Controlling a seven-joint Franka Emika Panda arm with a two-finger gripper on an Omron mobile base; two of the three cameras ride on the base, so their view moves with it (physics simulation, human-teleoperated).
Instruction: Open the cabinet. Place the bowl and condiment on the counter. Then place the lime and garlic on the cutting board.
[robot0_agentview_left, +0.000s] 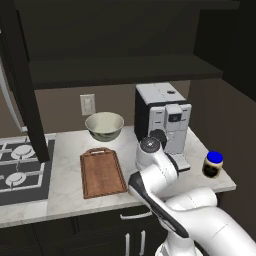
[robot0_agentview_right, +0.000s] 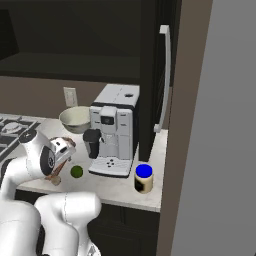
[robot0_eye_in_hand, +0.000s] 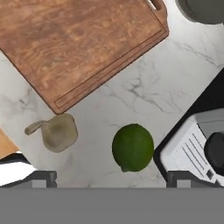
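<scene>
– On the marbled counter (robot0_eye_in_hand: 144, 87), what lies left to right?
– Grained wooden board (robot0_eye_in_hand: 78, 43), bare; below it a knobbly tan garlic (robot0_eye_in_hand: 57, 132); then a smooth round lime (robot0_eye_in_hand: 132, 147), both on stone. Glazed bowl (robot0_agentview_left: 104, 126) behind; blue-lidded jar (robot0_agentview_left: 213, 164) far right.
– And the gripper (robot0_eye_in_hand: 111, 179)?
– Jaws spread wide above the lime, holding nothing.

The board (robot0_eye_in_hand: 83, 48), upper left of the hand view, is reddish-brown with swirling darker grain. Below it the counter (robot0_eye_in_hand: 144, 87) is pale grey-white, veined like marble. The lime (robot0_eye_in_hand: 133, 147) at bottom centre is deep green; the garlic (robot0_eye_in_hand: 58, 131), lower left, beige-tan. In the left base view the bowl (robot0_agentview_left: 104, 126) is cream — faintly greenish inside — and the jar (robot0_agentview_left: 213, 165) at right has a blue lid, dark body.
</scene>
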